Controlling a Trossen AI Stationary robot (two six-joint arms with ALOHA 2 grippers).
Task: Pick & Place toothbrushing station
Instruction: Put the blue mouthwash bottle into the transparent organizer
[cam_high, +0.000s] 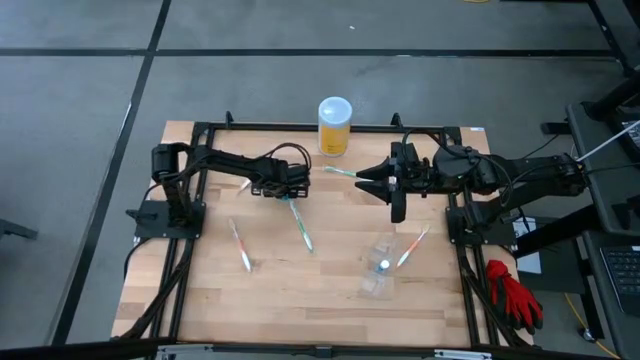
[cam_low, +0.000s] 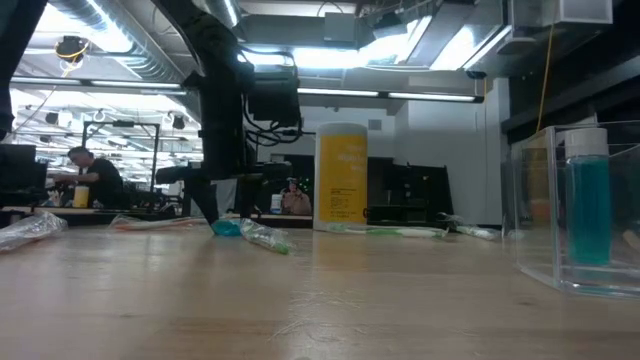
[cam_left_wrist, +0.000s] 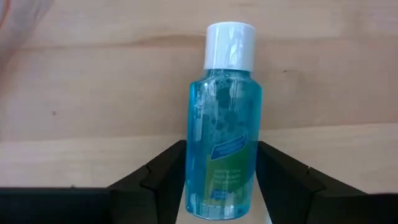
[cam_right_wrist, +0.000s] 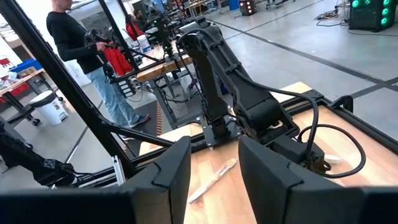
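On the desk, everything placed from the yellow jar, which is standing at the far edge, mid-width.

Left arm is reaching in from its base well to the jar's left-arm side. The left gripper is sitting just in front of the jar, slightly to that same side. Its jaws are closing against both sides of a teal bottle with a white cap. In the low view the bottle is lying low at desk level.

Right arm is stretching in from the opposite side. The right gripper is hanging just in front of the jar on the right-arm side, pointing toward the left gripper. Its jaws are standing part-open, holding nothing.

Clear cup is standing well in front of the jar, toward the right-arm side near the front edge. A second teal bottle is standing upright inside it.

Toothbrushes are lying flat:
- green toothbrush just in front of the jar, between the two grippers
- long toothbrush farther forward, starting under the left gripper
- pale toothbrush well forward, on the left-arm side
- pinkish toothbrush well forward, just beside the cup

A person is standing in the room beyond the desk. Red glove is lying off the desk past the cup.
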